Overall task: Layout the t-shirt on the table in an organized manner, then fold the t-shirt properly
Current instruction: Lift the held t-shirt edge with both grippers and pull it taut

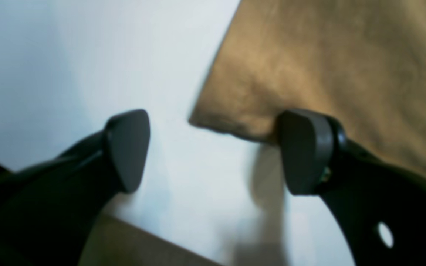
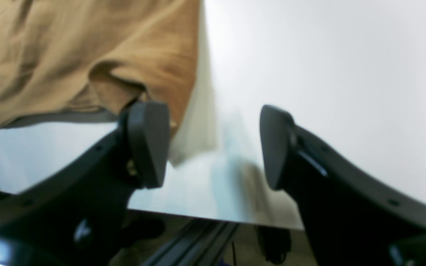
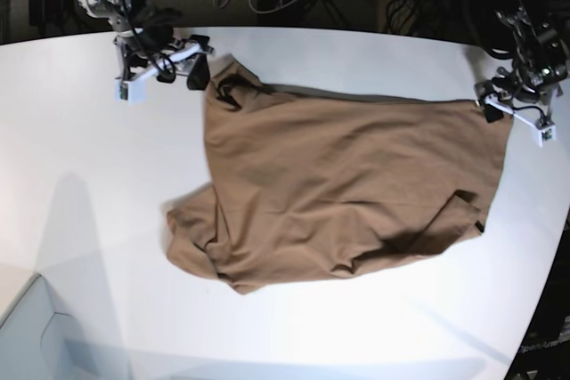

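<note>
- Base view: the t-shirt (image 3: 347,189) lies spread but rumpled on the table (image 3: 80,193), stretched between the two grippers, with bunched folds at its lower edge and a sleeve turned under on the side below the left gripper.
- The left gripper (image 3: 517,113) sits at the shirt's far corner on that view's right; the right gripper (image 3: 165,64) sits just beside the shirt's opposite far corner on that view's left.
- Left wrist view: the left gripper (image 1: 213,151) has its fingers spread wide, with bare white table showing in the gap between them.
- A corner of the t-shirt (image 1: 327,70) lies flat just ahead of the fingers; the fingertip (image 1: 303,151) on that view's right overlaps the cloth's edge, while the other one is apart from it over the table. Nothing is pinched.
- Right wrist view: the right gripper (image 2: 215,146) is also spread, its gap showing only table.
- The t-shirt (image 2: 87,55) lies ahead and to that view's left of the fingers; the fingertip (image 2: 148,144) on that side is at the hem, where the cloth puckers. Whether it touches cannot be told. The other finger is over bare table, well clear of the cloth.
- The table edge (image 2: 213,218) runs just behind the right gripper's fingers.
</note>
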You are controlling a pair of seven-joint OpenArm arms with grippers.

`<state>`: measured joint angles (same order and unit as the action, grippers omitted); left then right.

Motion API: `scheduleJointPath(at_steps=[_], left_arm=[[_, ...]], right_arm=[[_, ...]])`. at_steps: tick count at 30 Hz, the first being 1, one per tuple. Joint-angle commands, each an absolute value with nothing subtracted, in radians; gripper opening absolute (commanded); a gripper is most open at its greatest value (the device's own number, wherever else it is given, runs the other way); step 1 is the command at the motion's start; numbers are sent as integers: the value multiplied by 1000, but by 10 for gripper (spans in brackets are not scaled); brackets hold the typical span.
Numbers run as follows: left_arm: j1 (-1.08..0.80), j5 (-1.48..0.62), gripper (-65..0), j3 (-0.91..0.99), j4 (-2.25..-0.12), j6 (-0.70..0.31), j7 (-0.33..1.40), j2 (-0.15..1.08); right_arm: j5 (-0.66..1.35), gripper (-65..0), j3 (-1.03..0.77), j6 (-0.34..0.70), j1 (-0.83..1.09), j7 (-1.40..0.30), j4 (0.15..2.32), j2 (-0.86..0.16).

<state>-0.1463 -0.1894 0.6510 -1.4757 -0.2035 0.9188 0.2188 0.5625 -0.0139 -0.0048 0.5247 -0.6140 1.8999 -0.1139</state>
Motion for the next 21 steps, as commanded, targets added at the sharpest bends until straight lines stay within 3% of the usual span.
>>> scheduleJointPath(at_steps=[1,4,6,8,10,21], left_arm=[[-142,-185,-124,651,-1477,-209,908,231],[-142,-185,-155,651,-1454,-211,883,231],[-140,-185,-263,651,-1451,-211,877,234],[-137,-185,-412,653,-1449,-211,875,236],[-119,-185,-498,653,-1449,-213,877,234],[-114,-186,-502,653,-1461,-213,883,228]], right_arm=[[575,-259,-15,1,527,-595,1916,-117],[575,-259,-16,1,527,-595,1916,-117],[575,-259,-18,1,535,-595,1916,-117],[575,-259,-15,1,542,-595,1916,-119],[575,-259,-8,1,544,-595,1917,-119],[575,-258,127,2,544,-596,1917,-119]])
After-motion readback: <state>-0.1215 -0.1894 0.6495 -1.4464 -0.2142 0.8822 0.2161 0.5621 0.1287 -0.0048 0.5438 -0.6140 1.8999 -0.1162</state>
